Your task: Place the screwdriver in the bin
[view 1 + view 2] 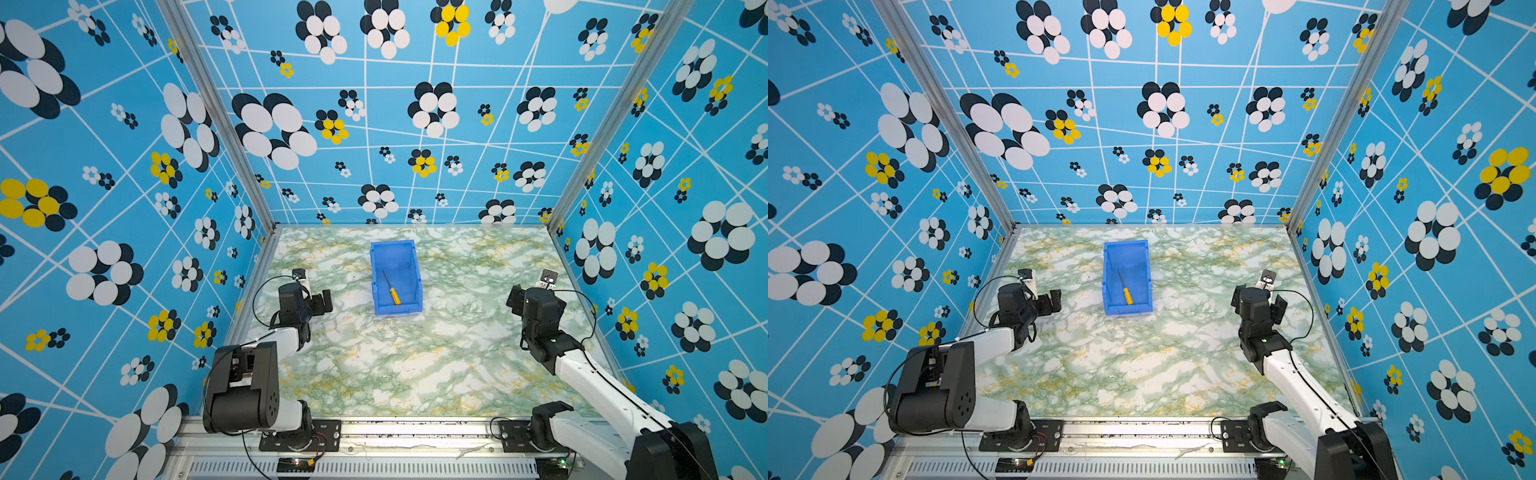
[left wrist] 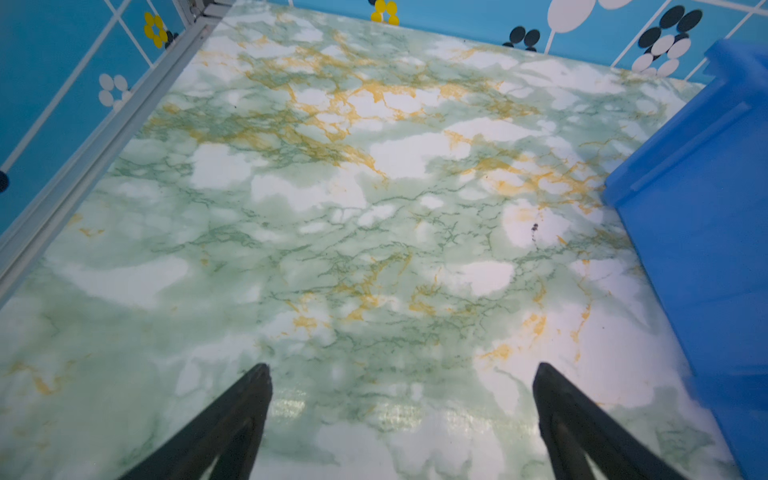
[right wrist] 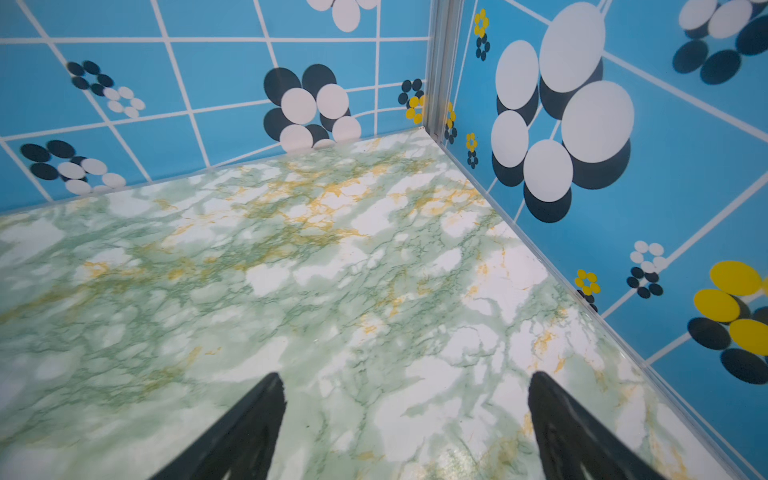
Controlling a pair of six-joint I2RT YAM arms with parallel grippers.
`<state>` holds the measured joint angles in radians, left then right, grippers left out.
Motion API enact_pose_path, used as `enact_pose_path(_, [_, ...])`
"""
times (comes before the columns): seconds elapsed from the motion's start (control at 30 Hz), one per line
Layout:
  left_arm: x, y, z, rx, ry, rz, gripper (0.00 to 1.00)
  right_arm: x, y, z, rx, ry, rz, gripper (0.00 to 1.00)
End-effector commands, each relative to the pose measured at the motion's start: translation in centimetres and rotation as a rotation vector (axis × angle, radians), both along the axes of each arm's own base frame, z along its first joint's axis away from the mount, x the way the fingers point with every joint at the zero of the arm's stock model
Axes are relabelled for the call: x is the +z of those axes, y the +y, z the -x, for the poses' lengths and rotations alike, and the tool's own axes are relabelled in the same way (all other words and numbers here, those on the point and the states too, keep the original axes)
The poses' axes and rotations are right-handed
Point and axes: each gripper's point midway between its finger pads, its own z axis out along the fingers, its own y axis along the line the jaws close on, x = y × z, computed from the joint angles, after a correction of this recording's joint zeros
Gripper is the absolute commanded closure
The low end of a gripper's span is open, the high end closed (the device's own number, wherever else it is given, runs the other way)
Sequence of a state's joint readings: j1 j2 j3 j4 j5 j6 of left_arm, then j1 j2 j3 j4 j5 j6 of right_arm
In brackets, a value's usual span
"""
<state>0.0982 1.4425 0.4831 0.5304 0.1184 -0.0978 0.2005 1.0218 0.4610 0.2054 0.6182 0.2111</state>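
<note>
**Screwdriver Lay in the Bin**

The screwdriver (image 1: 392, 288) lay flat on the floor of the bin (image 1: 376, 266). Its yellow handle was toward the low front lip and its thin dark shaft pointed at the back wall. The job looked finished. The left pincer (image 2: 402, 370) and right pincer (image 3: 405, 376) stood apart and empty over the counter (image 1: 415, 365), either side of the bin. The wise move was to pull away without nudging it.

Robot lab cell, patterned walls (image 1: 415, 124), aluminium frame (image 1: 217, 112)
</note>
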Motion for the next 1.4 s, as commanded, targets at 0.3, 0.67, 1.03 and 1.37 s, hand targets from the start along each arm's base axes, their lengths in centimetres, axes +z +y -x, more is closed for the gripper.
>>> enact_pose_path(0.3, [2.6, -1.0, 0.1, -0.034, -0.236, -0.037, 0.01, -3.3, -0.4, -3.4, 0.069, -0.085, 0.052, 0.04])
enact_pose_path(0.67, [1.6, -2.2, 1.2, -0.068, -0.308, -0.088, 0.01, -5.8, 1.0, -5.4, 0.147, -0.050, 0.060, 0.03])
enact_pose_path(1.03, [1.1, -2.1, 0.0, -0.059, -0.248, -0.084, 0.01, -7.0, -0.4, -6.0, 0.147, -0.047, 0.014, 0.01])
enact_pose_path(1.37, [0.8, -2.6, -0.8, -0.080, -0.197, -0.103, 0.01, -7.0, -0.4, -6.0, 0.148, -0.046, 0.015, 0.01])
